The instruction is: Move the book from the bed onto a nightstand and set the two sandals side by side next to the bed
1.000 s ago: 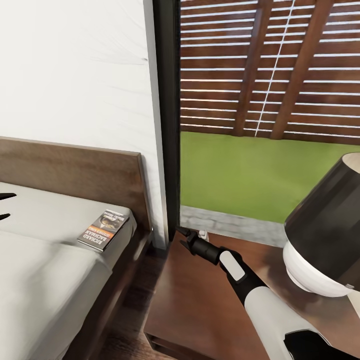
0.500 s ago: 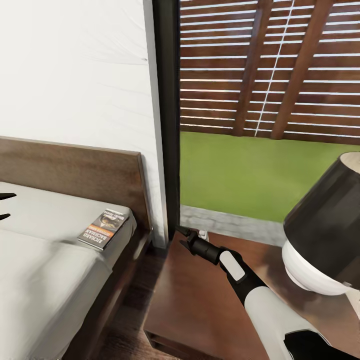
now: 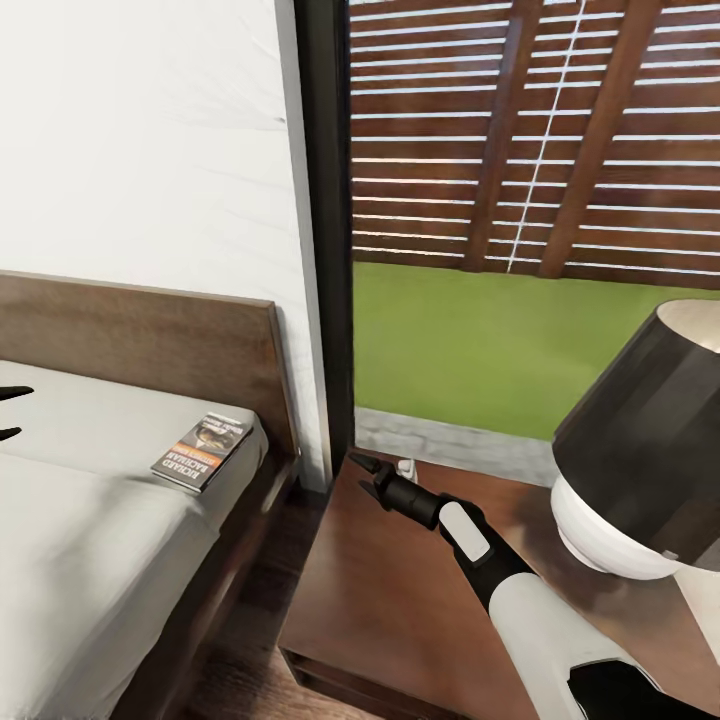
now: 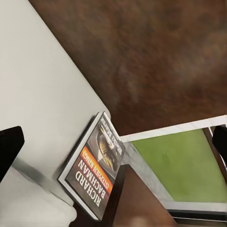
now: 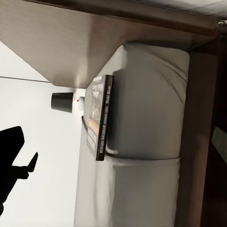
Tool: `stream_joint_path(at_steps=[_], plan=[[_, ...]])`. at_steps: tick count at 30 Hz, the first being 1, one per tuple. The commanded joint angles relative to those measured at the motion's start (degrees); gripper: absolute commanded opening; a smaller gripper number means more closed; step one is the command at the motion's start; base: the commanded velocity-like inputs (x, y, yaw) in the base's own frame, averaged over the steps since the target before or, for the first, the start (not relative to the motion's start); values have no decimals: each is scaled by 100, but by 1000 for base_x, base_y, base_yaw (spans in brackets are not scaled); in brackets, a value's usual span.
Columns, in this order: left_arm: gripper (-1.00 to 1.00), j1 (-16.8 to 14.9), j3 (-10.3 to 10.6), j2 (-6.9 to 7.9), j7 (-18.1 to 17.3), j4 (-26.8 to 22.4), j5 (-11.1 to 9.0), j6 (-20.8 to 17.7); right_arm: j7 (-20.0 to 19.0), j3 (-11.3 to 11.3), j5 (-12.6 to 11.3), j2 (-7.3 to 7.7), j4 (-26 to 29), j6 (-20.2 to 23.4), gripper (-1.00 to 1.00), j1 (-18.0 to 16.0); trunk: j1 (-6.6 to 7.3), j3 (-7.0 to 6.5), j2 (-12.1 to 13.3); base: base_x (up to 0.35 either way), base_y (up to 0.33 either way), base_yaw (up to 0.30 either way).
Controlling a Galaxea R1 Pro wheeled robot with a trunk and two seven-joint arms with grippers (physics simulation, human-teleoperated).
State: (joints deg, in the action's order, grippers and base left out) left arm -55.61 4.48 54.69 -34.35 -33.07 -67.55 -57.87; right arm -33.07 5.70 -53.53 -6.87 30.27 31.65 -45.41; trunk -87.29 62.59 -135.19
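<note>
The book was seen lower left on the bed (untouched). The left gripper was spread at the left edge; the right gripper, over the nightstand, was parted.

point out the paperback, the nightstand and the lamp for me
Small dark-grey paperback book with orange band (image 3: 201, 452), head view, cover's middle.
Low dark-brown wooden nightstand (image 3: 400, 610), head view, bare top.
Black-shaded lamp with white base (image 3: 650, 430), head view, shade.

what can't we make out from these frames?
- Left gripper: head view's edge cuts it off at the fingers; how wide it stands open is unclear.
- Lamp: head view's right edge crops the shade and base.
- Book: smaller cover lettering is too small or blurred to read in every view.
- Nightstand: its front is cropped at the bottom; drawers unseen.
</note>
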Motion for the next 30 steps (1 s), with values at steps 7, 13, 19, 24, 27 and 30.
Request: stream_joint_path(at_steps=[7,13,19,24,27,30], plan=[[100,-12,40,7,-55,12,15,4,1,3,-34,2,-3,26,100,-3,1,5,-2,-3,-4,0],[100,-12,43,6,-55,12,17,4,2,2,-34,2,-3,26,100,-3,1,5,-2,0,-1,7],[100,-12,40,7,-55,12,18,4,2,-10,-34,2,-3,26,100,-3,1,5,-2,0,0,161],[100,-12,33,7,-55,12,17,4,2,-15,-39,2,-3,26,100,-3,1,5,-2,0,0,218],[100,-12,30,7,-55,8,15,4,2,-12,-41,2,-3,26,100,-3,1,5,-2,0,0,212],[100,-12,28,7,-55,-23,15,4,2,-10,-42,2,-3,26,100,-3,1,5,-2,0,0,207]])
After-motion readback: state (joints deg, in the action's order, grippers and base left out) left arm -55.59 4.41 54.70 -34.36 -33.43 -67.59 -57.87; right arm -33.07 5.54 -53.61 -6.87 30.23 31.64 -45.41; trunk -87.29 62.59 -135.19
